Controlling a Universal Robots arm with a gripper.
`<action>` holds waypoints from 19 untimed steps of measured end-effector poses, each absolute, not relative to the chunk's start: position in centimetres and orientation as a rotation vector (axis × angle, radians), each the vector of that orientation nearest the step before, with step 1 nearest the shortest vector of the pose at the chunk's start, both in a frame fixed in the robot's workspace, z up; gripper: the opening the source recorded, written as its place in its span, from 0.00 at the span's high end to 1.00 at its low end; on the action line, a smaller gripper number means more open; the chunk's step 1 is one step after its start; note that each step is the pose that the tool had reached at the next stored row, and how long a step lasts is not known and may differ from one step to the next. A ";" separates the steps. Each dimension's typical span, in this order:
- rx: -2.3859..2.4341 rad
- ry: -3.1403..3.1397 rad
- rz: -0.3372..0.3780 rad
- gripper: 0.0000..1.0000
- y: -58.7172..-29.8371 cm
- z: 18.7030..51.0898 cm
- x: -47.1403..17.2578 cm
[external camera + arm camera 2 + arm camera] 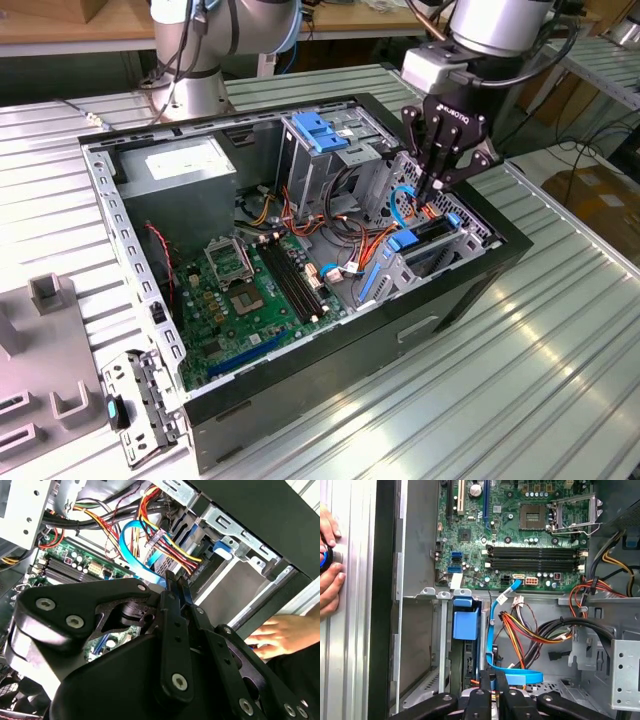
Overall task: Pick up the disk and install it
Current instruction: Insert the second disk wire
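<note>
Jaws pressed together over disk in bay.

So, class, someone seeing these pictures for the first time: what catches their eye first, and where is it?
The open computer case on the ribbed metal table, with its green motherboard laid bare. Next, the arm's black hand reaching down into the drive bay at the exterior view's right, among blue cables. In both wrist views a person's hand rests just outside the case.
</note>
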State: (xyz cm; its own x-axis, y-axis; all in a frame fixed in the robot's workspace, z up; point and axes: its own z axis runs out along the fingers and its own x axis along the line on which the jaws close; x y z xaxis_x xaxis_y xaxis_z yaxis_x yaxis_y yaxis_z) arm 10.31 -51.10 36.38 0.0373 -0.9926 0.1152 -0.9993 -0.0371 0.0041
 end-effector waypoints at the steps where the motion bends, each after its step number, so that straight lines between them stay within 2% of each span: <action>1: 2.205 -2.124 0.126 0.84 -51.2 36.4 10.3; 10: 2.234 -2.150 0.125 0.84 -51.7 36.2 9.4; 19: 2.262 -2.183 0.064 0.84 -53.7 35.8 9.4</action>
State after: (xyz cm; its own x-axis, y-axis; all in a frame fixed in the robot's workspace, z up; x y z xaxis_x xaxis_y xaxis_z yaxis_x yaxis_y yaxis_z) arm 9.43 -53.73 35.82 0.0348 -0.9990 0.0278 -0.9989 -0.0357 -0.0303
